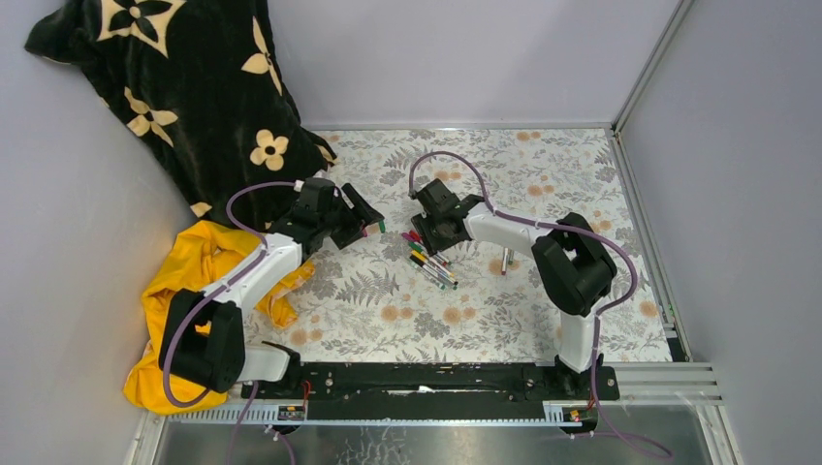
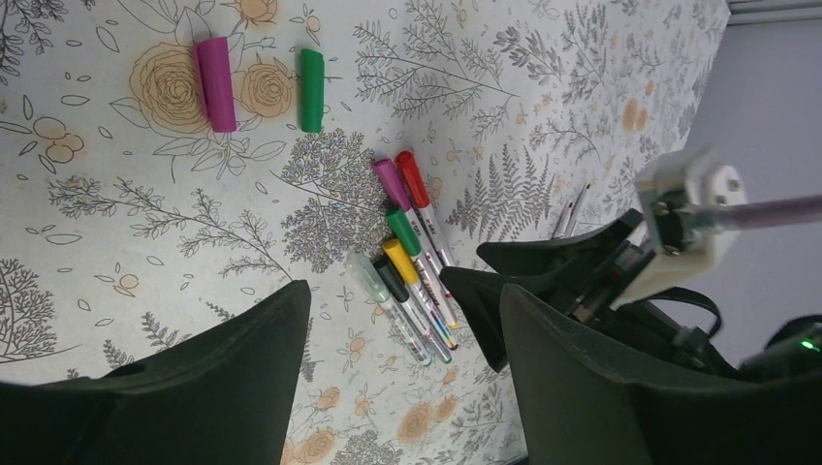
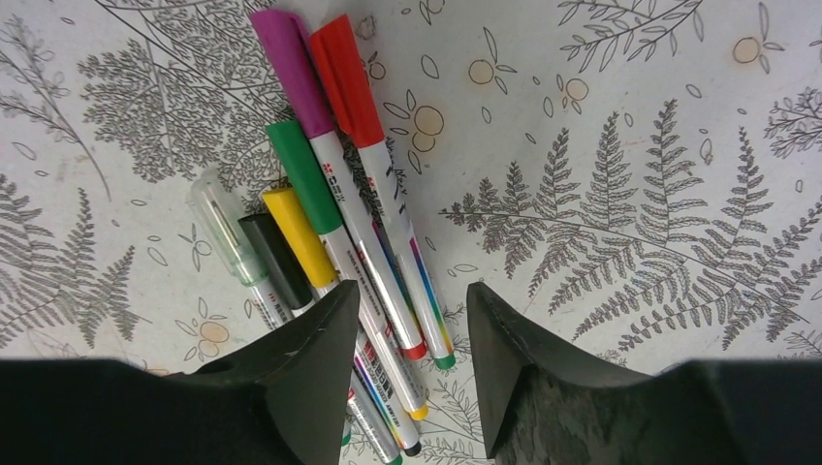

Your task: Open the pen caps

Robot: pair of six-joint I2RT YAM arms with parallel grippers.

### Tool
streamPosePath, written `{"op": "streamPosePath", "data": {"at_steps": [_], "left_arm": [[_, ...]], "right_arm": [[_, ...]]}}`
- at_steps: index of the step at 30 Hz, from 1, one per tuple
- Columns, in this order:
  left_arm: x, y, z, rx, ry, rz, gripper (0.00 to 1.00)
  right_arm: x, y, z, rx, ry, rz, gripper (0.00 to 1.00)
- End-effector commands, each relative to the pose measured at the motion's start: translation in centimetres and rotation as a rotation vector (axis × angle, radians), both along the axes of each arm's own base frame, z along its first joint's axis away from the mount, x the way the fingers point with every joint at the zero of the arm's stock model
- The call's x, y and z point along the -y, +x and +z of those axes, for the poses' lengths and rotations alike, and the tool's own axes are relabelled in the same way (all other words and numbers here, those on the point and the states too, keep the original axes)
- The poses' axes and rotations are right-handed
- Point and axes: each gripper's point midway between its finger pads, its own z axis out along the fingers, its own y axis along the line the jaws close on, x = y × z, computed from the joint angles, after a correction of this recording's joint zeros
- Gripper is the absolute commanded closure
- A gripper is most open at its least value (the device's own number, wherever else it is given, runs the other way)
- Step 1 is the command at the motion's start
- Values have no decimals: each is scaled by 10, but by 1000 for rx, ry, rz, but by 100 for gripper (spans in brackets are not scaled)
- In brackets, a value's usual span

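Several capped marker pens (image 3: 368, 242) lie side by side on the floral tabletop, also seen in the top view (image 1: 431, 262). Their caps are magenta (image 3: 291, 68), red (image 3: 344, 77), green (image 3: 302, 174), yellow (image 3: 298, 237), black (image 3: 274, 260) and clear pale green (image 3: 225, 228). My right gripper (image 3: 412, 291) is open just above the barrels' tail ends, empty. My left gripper (image 2: 402, 291) is open and empty, left of the pens. A loose magenta cap (image 2: 215, 84) and a loose green cap (image 2: 311, 89) lie apart on the table.
Two thin uncapped pens (image 1: 506, 260) lie right of the bundle. A black flowered blanket (image 1: 184, 87) fills the back left corner. A yellow cloth (image 1: 184, 281) lies under the left arm. Grey walls and a metal rail (image 1: 640, 203) bound the table.
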Motion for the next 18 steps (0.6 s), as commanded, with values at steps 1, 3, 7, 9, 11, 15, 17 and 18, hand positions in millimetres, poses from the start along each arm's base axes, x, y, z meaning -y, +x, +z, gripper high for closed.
{"op": "streamPosePath", "data": {"at_steps": [1, 3, 7, 9, 11, 15, 17, 18], "left_arm": [[1, 4, 17, 59, -50, 2, 21], [0, 4, 19, 63, -54, 3, 21], [-1, 4, 22, 70, -63, 5, 21], [-2, 5, 22, 74, -62, 8, 21], [-2, 5, 22, 73, -63, 11, 21], [-2, 5, 21, 72, -65, 14, 22], [-3, 6, 21, 72, -65, 16, 21], [-3, 6, 21, 72, -65, 15, 21]], "right_arm": [[0, 6, -2, 14, -39, 5, 49], [1, 6, -5, 11, -48, 5, 49], [4, 8, -10, 18, -64, -3, 50], [4, 9, -9, 23, -60, -5, 50], [4, 10, -8, 27, -60, -6, 50], [3, 10, -6, 26, -57, 3, 51], [1, 10, -1, 33, -43, 4, 51], [1, 10, 2, 37, -37, 5, 51]]}}
